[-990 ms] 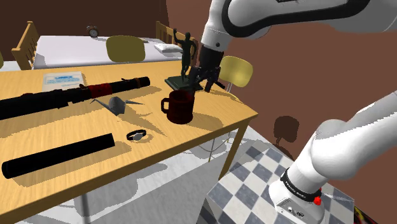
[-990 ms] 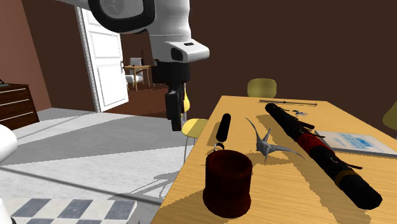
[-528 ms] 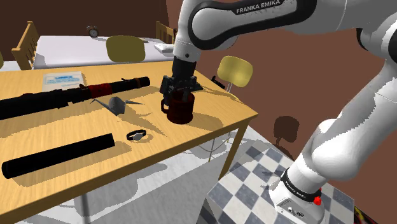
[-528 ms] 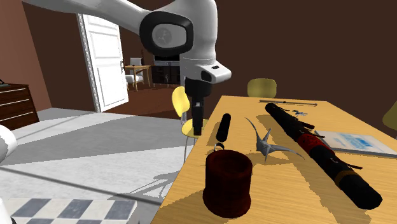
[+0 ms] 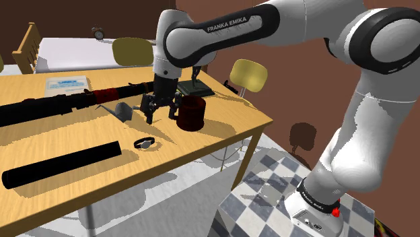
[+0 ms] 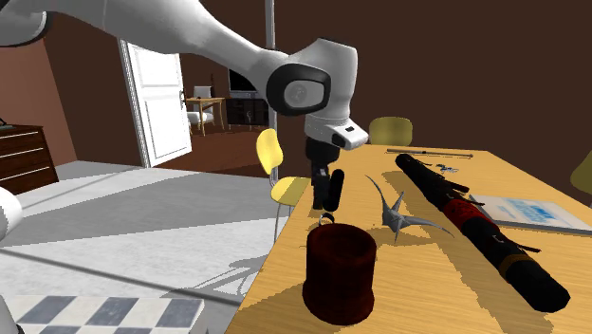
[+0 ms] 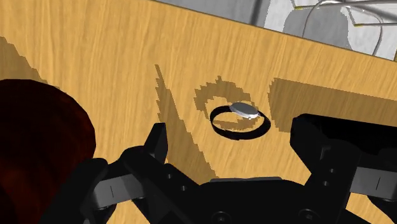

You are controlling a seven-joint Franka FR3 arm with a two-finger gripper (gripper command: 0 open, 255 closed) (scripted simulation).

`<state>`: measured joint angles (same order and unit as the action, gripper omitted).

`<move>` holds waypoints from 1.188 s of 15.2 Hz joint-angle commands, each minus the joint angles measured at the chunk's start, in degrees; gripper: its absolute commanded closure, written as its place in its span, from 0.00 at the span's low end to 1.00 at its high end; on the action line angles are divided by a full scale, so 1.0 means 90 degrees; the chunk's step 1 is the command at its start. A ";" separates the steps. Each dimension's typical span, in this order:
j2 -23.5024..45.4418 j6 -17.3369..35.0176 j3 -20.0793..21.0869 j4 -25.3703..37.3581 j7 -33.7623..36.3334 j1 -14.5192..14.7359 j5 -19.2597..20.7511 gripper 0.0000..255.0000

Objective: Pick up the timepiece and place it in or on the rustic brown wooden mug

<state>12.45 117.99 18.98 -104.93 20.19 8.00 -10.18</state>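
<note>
Gaping gripper [image 7: 235, 135], empty, above watch [image 7: 245, 111]

The watch [image 7: 245, 111] is black with a silver face, the mug [image 5: 192, 112] dark red-brown

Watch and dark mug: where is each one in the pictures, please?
watch [image 7: 245, 110], wrist view, on its grey face.
dark mug [image 5: 194, 118], shoulder view, on its side wall.

Black claw [image 6: 325, 197] just beyond dark brown mug [image 6: 340, 272]
</note>
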 commanded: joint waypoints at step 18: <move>0.2198 0.0320 0.0031 0.1715 0.0556 0.0656 0.0396 0.00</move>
<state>32.22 120.82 19.26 -89.48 25.18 13.89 -6.62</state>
